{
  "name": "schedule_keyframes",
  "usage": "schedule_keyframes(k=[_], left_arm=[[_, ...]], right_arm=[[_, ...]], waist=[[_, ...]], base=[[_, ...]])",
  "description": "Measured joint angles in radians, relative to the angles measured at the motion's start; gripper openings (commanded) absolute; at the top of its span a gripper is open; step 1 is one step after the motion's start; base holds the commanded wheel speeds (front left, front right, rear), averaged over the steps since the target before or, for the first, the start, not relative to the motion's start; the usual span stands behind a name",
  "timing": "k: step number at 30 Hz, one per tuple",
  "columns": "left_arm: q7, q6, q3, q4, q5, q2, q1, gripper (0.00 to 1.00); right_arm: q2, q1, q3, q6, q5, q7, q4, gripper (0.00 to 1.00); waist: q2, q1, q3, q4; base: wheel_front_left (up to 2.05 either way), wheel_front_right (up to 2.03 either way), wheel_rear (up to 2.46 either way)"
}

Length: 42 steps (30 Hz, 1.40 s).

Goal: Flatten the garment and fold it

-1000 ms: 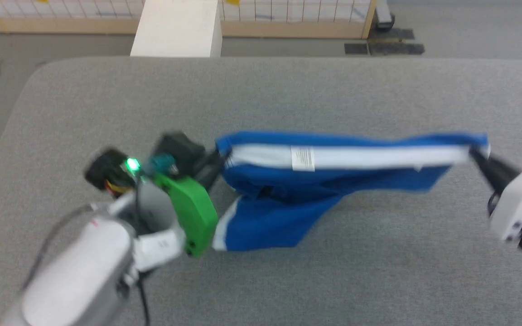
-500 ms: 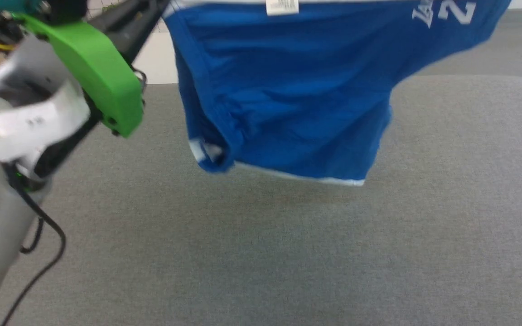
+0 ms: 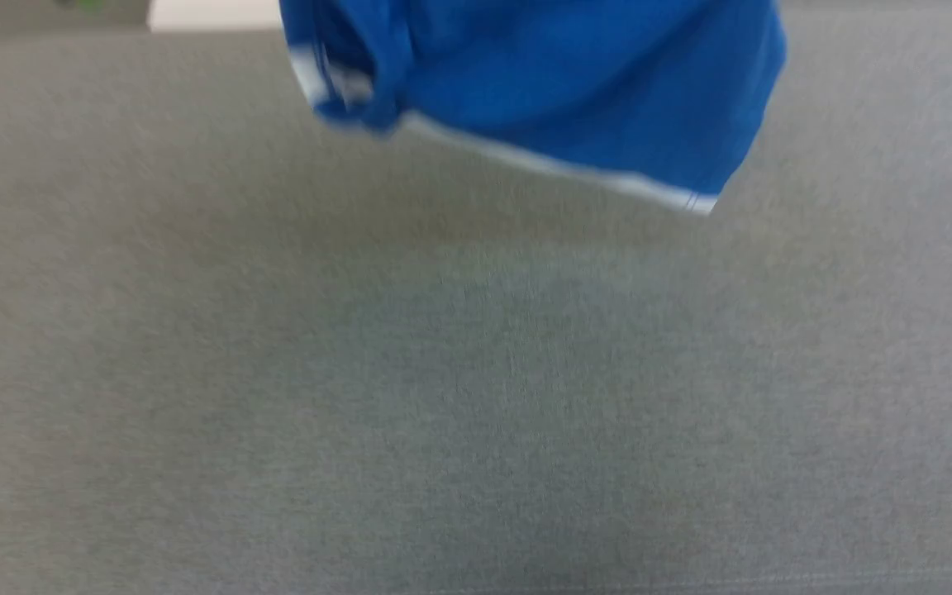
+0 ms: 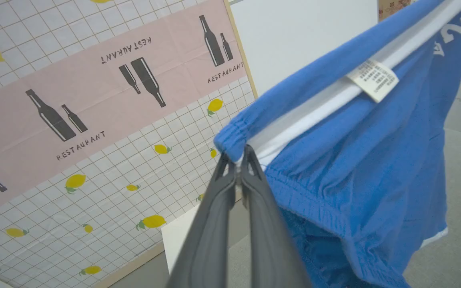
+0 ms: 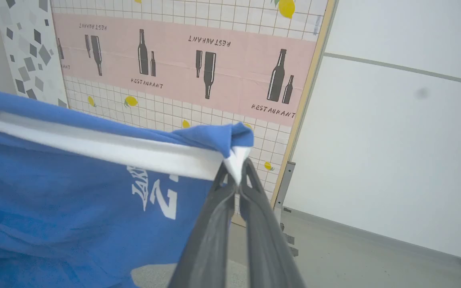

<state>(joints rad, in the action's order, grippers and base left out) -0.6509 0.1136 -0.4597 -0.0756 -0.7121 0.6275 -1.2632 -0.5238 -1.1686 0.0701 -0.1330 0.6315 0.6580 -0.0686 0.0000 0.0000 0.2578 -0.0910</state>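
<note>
A pink paper band point(image 5: 230, 68) on the wall carries black "RESTAURANT" beside bottle drawings. In the right wrist view it stands upright near two and ten o'clock and upside down near twelve. The bright blue soft-fabric shorts point(image 5: 74, 208) bear white print, "LAK" left of "2", near eight o'clock. The print on their small white sewn-in label point(image 4: 372, 80) is too fine to read.

I count one garment point(image 4: 354, 168); one white label point(image 4: 372, 80); two grippers, my left gripper point(image 4: 236, 155) and right gripper point(image 5: 234, 167); one bench point(image 3: 476, 413).
</note>
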Motion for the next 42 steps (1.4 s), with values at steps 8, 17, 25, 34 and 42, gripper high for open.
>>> schedule_keyframes(k=[8,17,25,34,42], left_arm=[[0.057,0.018,-0.072,0.246,0.077,-0.04,-0.331,0.0],[0.26,0.019,-0.103,0.49,0.16,-0.121,-0.582,0.0],[0.377,0.019,-0.16,0.609,0.164,-0.14,-0.58,0.0],[0.47,0.013,-0.232,0.613,0.124,-0.158,-0.245,0.0],[0.531,-0.063,-0.321,0.55,0.088,-0.198,0.196,0.0]], right_arm=[[-0.008,-0.338,0.136,0.0,-0.034,-0.159,-0.252,0.0],[0.047,-0.598,0.156,-0.009,-0.105,-0.413,-0.535,0.0],[0.083,-0.606,0.202,-0.009,-0.093,-0.524,-0.656,0.0],[0.067,-0.358,0.305,-0.008,-0.033,-0.549,-0.686,0.0],[-0.004,0.056,0.434,-0.007,0.056,-0.474,-0.64,0.0]], waist=[[0.0,0.0003,0.203,-0.019],[0.0,0.0003,0.391,-0.042],[0.0,0.0004,0.48,-0.048],[0.0,0.0002,0.43,-0.025],[0.0,-0.0001,0.3,-0.005]], base=[[0.0,0.0,0.0],[0.0,0.0,0.0],[0.0,0.0,0.0],[0.0,0.0,0.0],[0.0,0.0,0.0]])
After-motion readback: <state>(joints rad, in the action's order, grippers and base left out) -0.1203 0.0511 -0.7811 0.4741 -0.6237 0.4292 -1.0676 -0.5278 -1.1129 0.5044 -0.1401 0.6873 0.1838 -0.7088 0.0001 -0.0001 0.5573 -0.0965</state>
